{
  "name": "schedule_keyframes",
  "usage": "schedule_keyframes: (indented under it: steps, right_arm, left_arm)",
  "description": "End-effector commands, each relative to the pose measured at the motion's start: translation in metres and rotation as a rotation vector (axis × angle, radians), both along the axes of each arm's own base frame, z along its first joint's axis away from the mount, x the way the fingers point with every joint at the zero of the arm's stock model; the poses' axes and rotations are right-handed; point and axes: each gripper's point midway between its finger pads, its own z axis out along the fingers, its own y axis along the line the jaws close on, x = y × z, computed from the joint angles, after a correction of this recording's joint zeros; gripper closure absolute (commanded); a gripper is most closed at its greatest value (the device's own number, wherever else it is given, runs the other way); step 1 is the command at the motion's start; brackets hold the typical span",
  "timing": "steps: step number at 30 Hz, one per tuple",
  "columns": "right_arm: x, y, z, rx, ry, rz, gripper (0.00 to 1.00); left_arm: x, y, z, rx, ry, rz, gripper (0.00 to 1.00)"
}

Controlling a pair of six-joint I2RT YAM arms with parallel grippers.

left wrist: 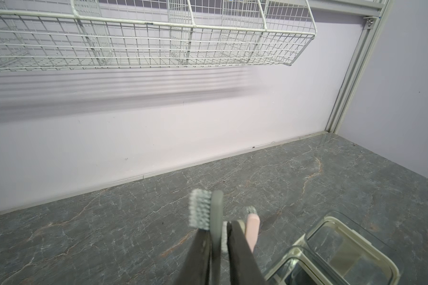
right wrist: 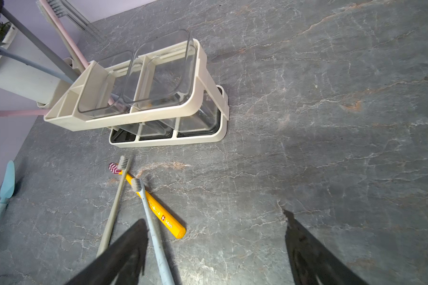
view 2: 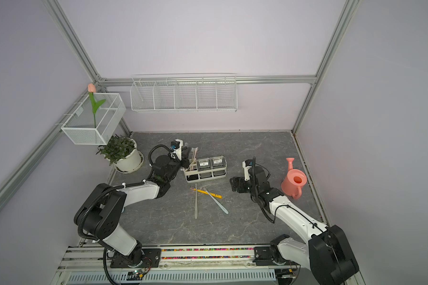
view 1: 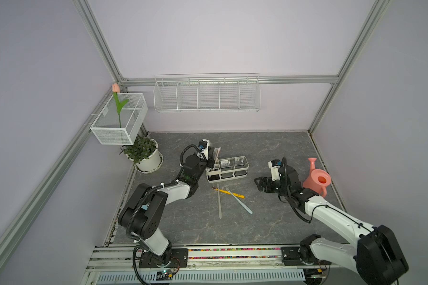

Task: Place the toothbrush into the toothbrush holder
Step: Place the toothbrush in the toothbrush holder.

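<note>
Nearest your left wrist lens: left jaws sitting close around grey toothbrush [left wrist: 216, 222] handle, sliver of gap showing one side; you cannot tell if clamping. Its lower end standing in toothbrush holder [right wrist: 143, 115] cream end bin; pink toothbrush [left wrist: 253, 229] leaning just beyond jaws. Your right jaws hanging wide apart, empty, above tabletop [right wrist: 331, 123]; yellow toothbrush [right wrist: 164, 214] lying just ahead.

Pink watering can [view 1: 316, 181], potted plant [view 1: 143, 153], wire basket [view 1: 206, 98].
</note>
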Motion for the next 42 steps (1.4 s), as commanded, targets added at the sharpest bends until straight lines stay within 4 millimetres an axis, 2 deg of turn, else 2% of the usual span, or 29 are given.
schedule_keyframes:
  steps: [1,12,19,27,42]
  right_arm:
    - [0.004,-0.004,0.003,-0.002,-0.001,-0.028,0.11]
    - [0.005,-0.006,0.003,-0.001,0.006,-0.040,0.11]
    - [0.005,-0.005,-0.002,0.000,0.026,-0.040,0.11]
    - [0.005,-0.006,-0.003,-0.013,0.040,-0.044,0.11]
    - [0.006,-0.005,-0.003,-0.003,0.048,-0.045,0.11]
  left_arm:
    - [0.001,0.002,-0.005,-0.014,-0.007,0.000,0.80]
    - [-0.001,0.003,0.003,-0.033,-0.021,-0.003,0.68]
    - [-0.002,0.003,-0.001,-0.035,-0.013,-0.003,0.66]
    - [-0.003,0.004,-0.005,-0.049,0.001,0.000,0.58]
    - [-0.010,0.007,0.003,-0.056,-0.013,-0.010,0.51]
